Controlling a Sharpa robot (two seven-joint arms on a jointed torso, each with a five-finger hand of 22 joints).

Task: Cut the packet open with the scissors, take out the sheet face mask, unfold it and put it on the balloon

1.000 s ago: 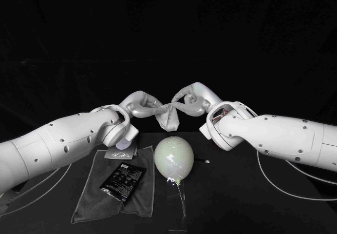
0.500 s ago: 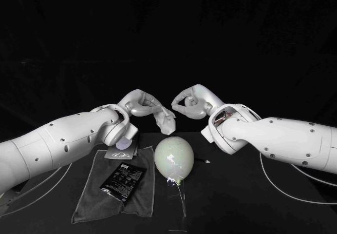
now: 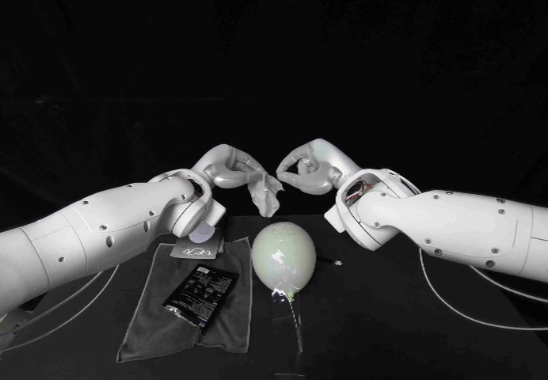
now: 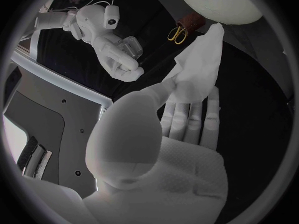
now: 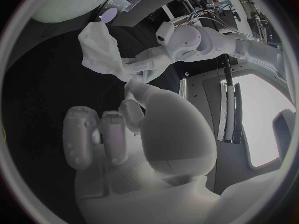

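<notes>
The limp white sheet mask now hangs from the pinching left hand alone; the right hand has let go (fingers curled, empty), so unfolding likely needs a fresh grip.

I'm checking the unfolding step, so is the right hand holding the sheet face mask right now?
No, the sheet face mask hangs from the left hand alone, with a clear gap to the right hand.

Right hand, fingers curled, left hand pinching sheet face mask, seemingly crumpled
</notes>
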